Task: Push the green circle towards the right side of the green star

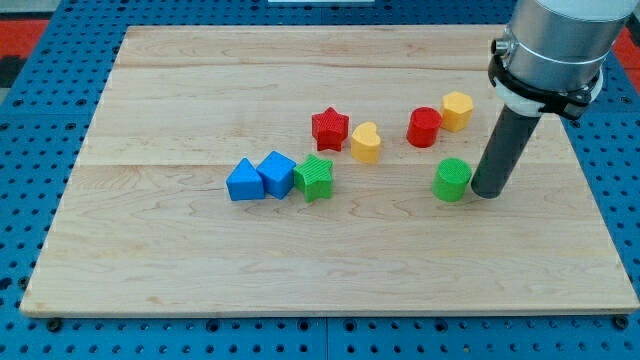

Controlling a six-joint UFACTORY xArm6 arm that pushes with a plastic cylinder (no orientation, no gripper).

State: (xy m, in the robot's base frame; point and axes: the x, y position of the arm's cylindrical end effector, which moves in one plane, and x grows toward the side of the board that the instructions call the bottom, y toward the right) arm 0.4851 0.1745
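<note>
The green circle (452, 179) stands on the wooden board (200, 260) right of centre. The green star (314, 178) lies near the middle, well to the circle's left, touching a blue block. My tip (488, 192) rests on the board just right of the green circle, very close to it or touching it. The dark rod rises from there to the grey arm at the view's top right.
Two blue blocks (244, 181) (277, 173) sit left of the green star. A red star (329, 128) and a yellow heart (366, 142) lie above it. A red cylinder (424, 127) and a yellow hexagon (457, 110) lie above the green circle.
</note>
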